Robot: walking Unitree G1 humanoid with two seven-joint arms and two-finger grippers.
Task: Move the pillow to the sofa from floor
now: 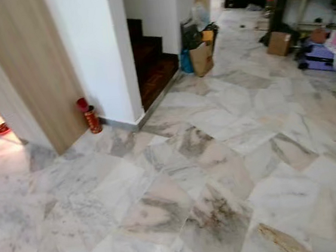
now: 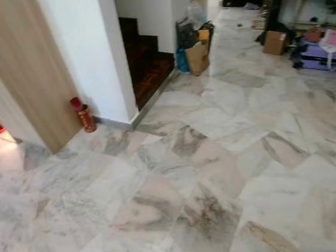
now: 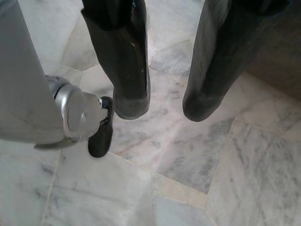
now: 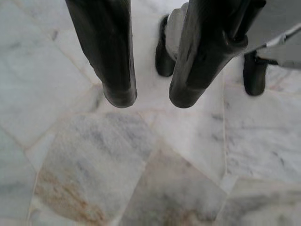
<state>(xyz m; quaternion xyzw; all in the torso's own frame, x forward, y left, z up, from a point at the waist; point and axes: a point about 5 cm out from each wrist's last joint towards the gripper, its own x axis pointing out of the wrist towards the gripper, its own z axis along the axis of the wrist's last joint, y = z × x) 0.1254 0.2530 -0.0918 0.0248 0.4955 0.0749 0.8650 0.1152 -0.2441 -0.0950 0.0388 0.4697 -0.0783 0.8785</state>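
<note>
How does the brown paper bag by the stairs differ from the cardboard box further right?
The paper bag stands tall and upright with an open top, against dark bags at the white wall's foot. The cardboard box is lower and squarer, appears closed, and sits near the shelving. The bag is nearer the robot than the box. Both are brown and rest on the marble floor.

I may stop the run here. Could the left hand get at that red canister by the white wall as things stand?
Probably not yet. The red canister stands far off by the white wall, while the left hand hangs open over bare marble floor beside the robot. Nothing blocks the path, so walking closer should do.
</note>
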